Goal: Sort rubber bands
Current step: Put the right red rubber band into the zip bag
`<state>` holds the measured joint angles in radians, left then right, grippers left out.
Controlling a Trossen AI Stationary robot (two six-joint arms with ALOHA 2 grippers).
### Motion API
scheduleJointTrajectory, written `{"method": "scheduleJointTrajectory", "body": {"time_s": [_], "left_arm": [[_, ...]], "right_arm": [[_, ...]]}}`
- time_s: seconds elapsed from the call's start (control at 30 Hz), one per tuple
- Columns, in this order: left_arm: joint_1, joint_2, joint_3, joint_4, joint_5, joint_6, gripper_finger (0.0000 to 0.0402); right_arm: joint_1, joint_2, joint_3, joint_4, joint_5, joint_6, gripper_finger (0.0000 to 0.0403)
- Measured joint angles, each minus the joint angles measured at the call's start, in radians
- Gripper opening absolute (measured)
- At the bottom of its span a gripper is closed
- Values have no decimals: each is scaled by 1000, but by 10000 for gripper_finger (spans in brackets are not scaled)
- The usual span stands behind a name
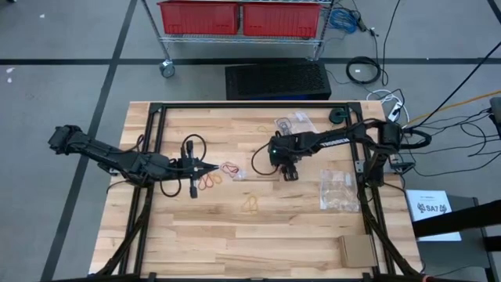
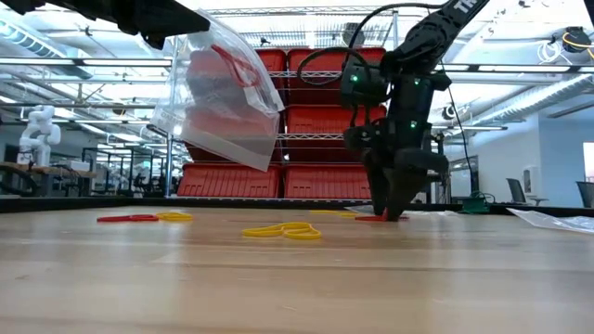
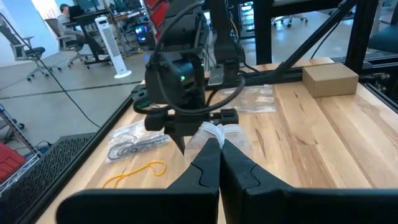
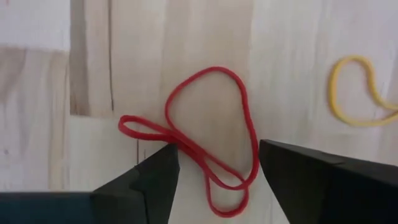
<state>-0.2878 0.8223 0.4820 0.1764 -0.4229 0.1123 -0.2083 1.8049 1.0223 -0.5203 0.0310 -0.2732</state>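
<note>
My left gripper (image 1: 213, 167) (image 3: 217, 142) is raised above the table's middle and shut on a clear plastic bag (image 2: 223, 93) that holds red rubber bands (image 2: 232, 63). My right gripper (image 1: 290, 174) (image 2: 390, 211) points down at the table, open. Its fingers stand over a twisted red rubber band (image 4: 214, 149) (image 2: 379, 218), one on each side of it. Loose on the wood lie yellow bands (image 2: 283, 230) (image 1: 250, 205) and a red and yellow group (image 2: 148, 218) (image 1: 207, 182). My left gripper pinches the clear bag's top edge (image 3: 214, 132) between its two shut fingers, coming level from the table's left. The bag hangs tilted below the fingers, lifted clear of the table (image 2: 218, 139). My right gripper: whether its fingertip (image 4: 163, 163) touches the red band, I cannot tell.
Clear bags lie near the right arm (image 1: 340, 188) and toward the far edge, one with dark bands (image 1: 293, 124). A cardboard box (image 1: 356, 251) sits at the near right corner. A black frame (image 1: 153, 141) rings the table. Bare wood lies along the near edge (image 1: 235, 251).
</note>
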Motion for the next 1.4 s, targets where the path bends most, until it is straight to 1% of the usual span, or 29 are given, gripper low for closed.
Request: {"method": "scheduleJointTrajectory", "body": {"time_s": [0.13, 0.33, 0.43, 0.53, 0.73, 0.77, 1.0, 1.07, 1.17, 1.23, 1.3, 1.4], "left_arm": [[0, 0, 0, 0, 0, 0, 0], [0, 0, 0, -1, 0, 0, 0], [0, 0, 0, 0, 0, 0, 0], [0, 0, 0, 0, 0, 0, 0], [0, 0, 0, 0, -1, 0, 0], [0, 0, 0, 0, -1, 0, 0], [0, 0, 0, 0, -1, 0, 0], [0, 0, 0, 1, -1, 0, 0], [0, 0, 0, 2, -8, 0, 0], [1, 0, 0, 2, -8, 0, 0], [1, 0, 0, 2, -8, 0, 0], [1, 0, 0, 2, -8, 0, 0]], "right_arm": [[-23, 38, 4, 2, -42, 90, 198], [-27, 87, 9, 8, -44, 187, 194], [-19, 89, 9, 16, -55, 247, 180], [-3, 89, 9, 24, -44, 292, 140], [38, 90, 9, 37, -20, 288, 22], [44, 90, 9, 36, -20, 288, 11], [92, 84, 9, 28, 30, 294, 2], [107, 59, 5, 20, 54, 309, 1], [131, 0, -2, 12, 31, 340, 1], [150, -47, -9, -5, -30, 367, 0], [176, -104, -5, 14, -38, 386, 0], [213, -173, 0, 43, -6, 422, 0]]}}
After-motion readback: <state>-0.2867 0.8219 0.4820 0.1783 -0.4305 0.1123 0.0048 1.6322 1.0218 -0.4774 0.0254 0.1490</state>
